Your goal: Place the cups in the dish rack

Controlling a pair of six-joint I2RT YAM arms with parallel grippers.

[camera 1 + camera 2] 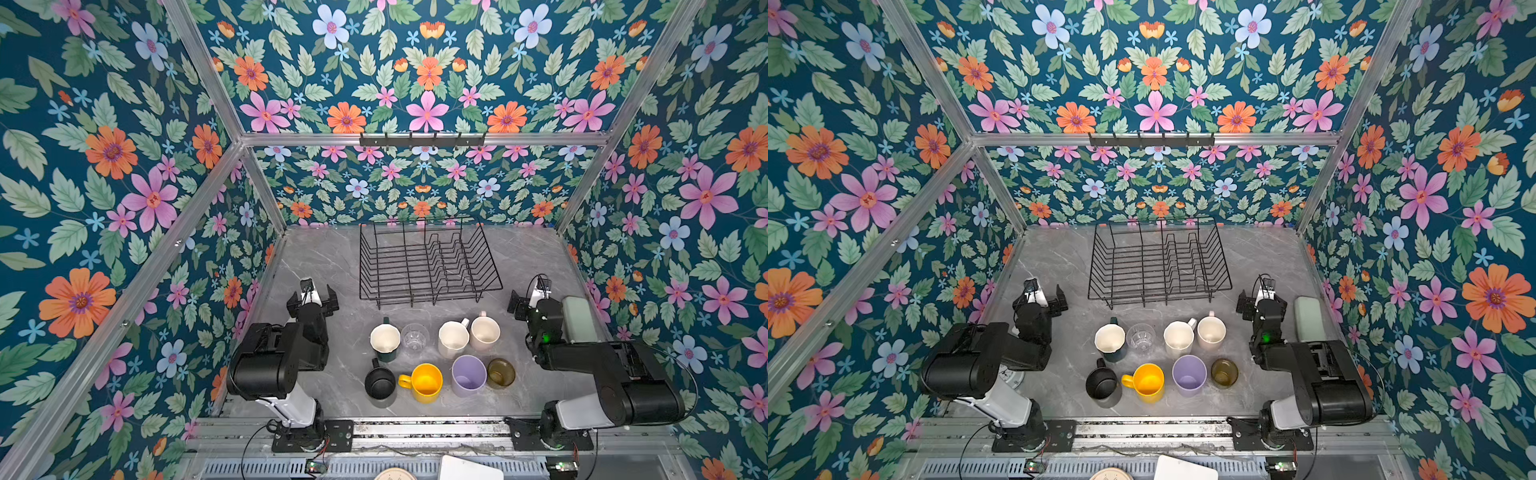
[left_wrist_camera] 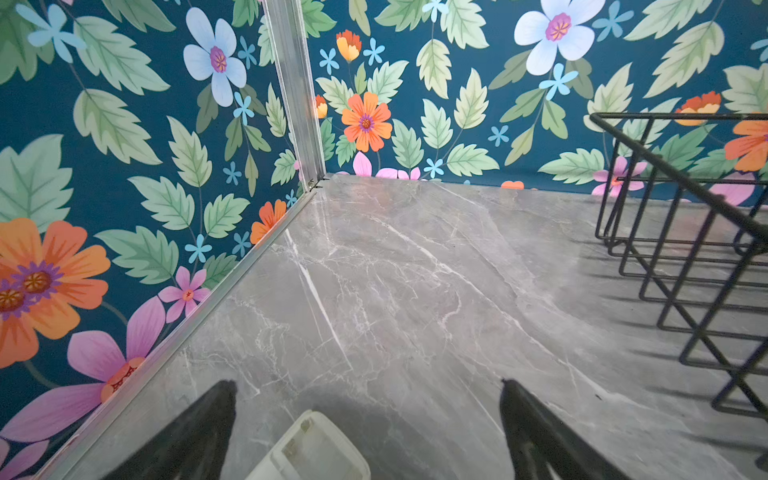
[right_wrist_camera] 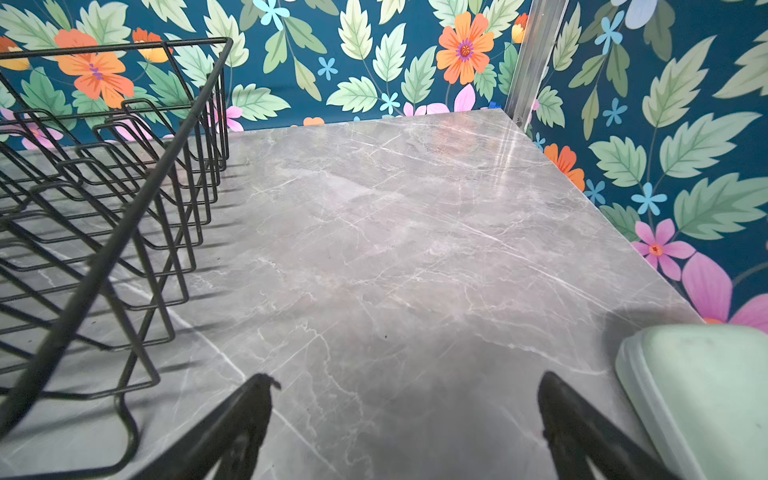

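A: What's sitting at the grey marble worktop's right edge?
B: A pale green lidded container, lying beside the floral wall. A black hook rail is hanging above.

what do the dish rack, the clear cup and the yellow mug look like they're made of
Dish rack: thin black coated metal wire, by its bent rods. Clear cup: see-through, glass or clear plastic; cannot tell which. Yellow mug: opaque and glossy, probably glazed ceramic, possibly plastic.

No readable text, label or number anywhere.
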